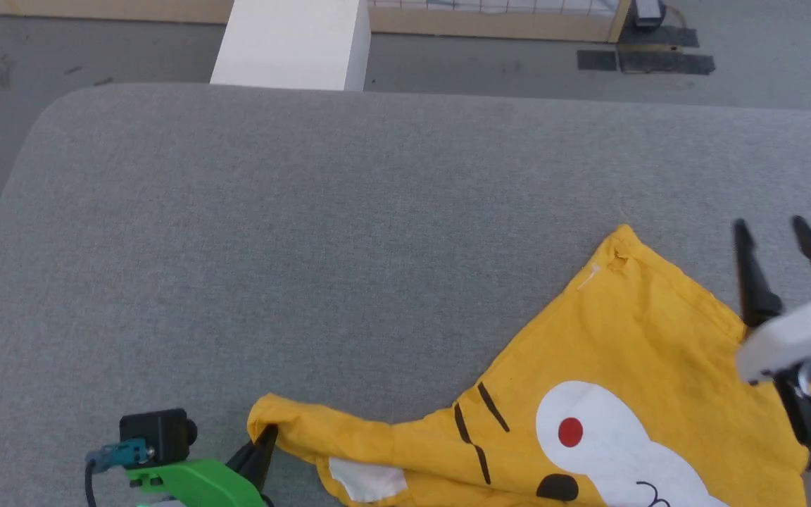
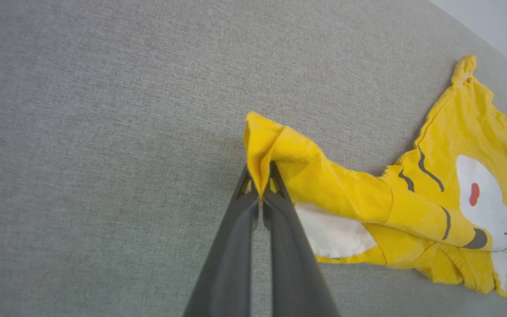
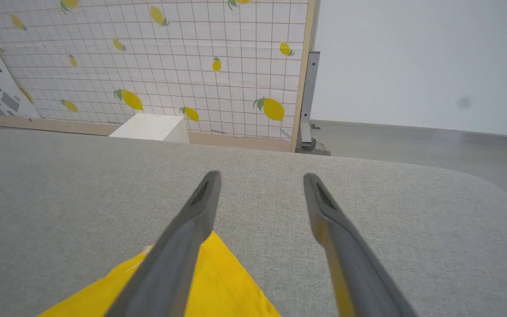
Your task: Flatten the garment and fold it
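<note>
The mustard-yellow T-shirt point(image 1: 631, 352) lies partly spread at the near right of the grey padded table point(image 1: 307, 232), its cartoon face print up, one corner pointing to the far side. A bunched strip of it stretches left to my left gripper point(image 1: 265, 440), which is shut on the cloth's tip. In the left wrist view the gripper point(image 2: 260, 176) pinches a folded yellow edge of the T-shirt point(image 2: 368, 198). My right gripper point(image 1: 771, 232) hovers open above the shirt's right edge, holding nothing. Its wrist view shows the gripper point(image 3: 260, 178) over bare table, a yellow corner of the T-shirt point(image 3: 222, 286) below.
A white box point(image 1: 293, 46) stands on the floor beyond the table's far edge. Behind it runs a lemon-print grid panel point(image 3: 170, 57) with a wooden frame. Black tape patches point(image 1: 645, 60) mark the floor at the far right. Wide bare table surface stretches left and far.
</note>
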Tool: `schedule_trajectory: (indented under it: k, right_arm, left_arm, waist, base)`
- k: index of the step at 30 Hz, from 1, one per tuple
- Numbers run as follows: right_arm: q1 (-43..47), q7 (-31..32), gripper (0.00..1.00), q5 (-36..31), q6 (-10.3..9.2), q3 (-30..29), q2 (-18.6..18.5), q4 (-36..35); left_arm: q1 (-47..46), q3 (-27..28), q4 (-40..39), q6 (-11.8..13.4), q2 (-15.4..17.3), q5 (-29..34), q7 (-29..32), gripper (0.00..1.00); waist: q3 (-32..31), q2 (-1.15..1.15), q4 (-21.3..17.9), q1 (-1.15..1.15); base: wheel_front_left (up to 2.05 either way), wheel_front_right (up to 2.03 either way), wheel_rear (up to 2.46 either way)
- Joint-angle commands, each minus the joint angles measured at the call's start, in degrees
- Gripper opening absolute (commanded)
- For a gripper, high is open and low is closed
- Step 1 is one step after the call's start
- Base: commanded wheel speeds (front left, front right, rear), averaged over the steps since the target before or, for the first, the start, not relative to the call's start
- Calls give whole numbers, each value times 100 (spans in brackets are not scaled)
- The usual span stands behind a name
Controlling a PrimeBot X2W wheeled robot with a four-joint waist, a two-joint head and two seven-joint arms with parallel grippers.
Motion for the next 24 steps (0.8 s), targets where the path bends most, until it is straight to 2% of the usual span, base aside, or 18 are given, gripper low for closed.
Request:
schedule_trajectory:
  k: [1, 4, 8, 17, 19, 20, 22, 24]
  right_arm:
    - [-265, 17, 100, 66, -8, 274, -140, 229]
    - [-768, 335, 100, 173, -8, 826, -377, 810]
    - [-1401, 1170, 100, 306, -8, 1360, -570, 1583]
    - [-2244, 2912, 100, 84, -8, 1618, -711, 2604]
    - [-2266, 3283, 49, -42, -8, 1632, -740, 2678]
    - [-2227, 3564, 0, -129, -8, 1654, -757, 2655]
    - [-2143, 3567, 0, -114, -8, 1620, -750, 2507]
    - [-2004, 3306, 0, -110, -8, 1526, -738, 2272]
  left_arm:
    - [-136, -22, 38, -42, -38, -5, -49, 0]
    - [-240, -55, 104, -70, -76, -7, -98, 0]
    - [-370, -124, 205, -121, -139, -13, -167, 0]
    - [-529, -247, 442, -214, -268, -44, -331, 0]
    - [-538, -257, 483, -215, -277, -46, -347, 0]
    - [-531, -256, 517, -206, -284, -55, -357, 0]
    - [-507, -250, 533, -198, -280, -64, -365, 0]
    - [-485, -242, 535, -194, -272, -72, -372, 0]
  waist:
    - [171, 0, 166, 0]
    - [292, 0, 283, 0]
    - [455, 0, 479, 0]
    - [645, 0, 776, 0]
    - [631, 0, 787, 0]
    - [578, 0, 767, 0]
    - [507, 0, 728, 0]
    - [415, 0, 677, 0]
  base:
    - [0, 0, 0]
    - [0, 0, 0]
    - [0, 0, 0]
    - [0, 0, 0]
    - [0, 0, 0]
    - [0, 0, 0]
    - [0, 0, 0]
    - [0, 0, 0]
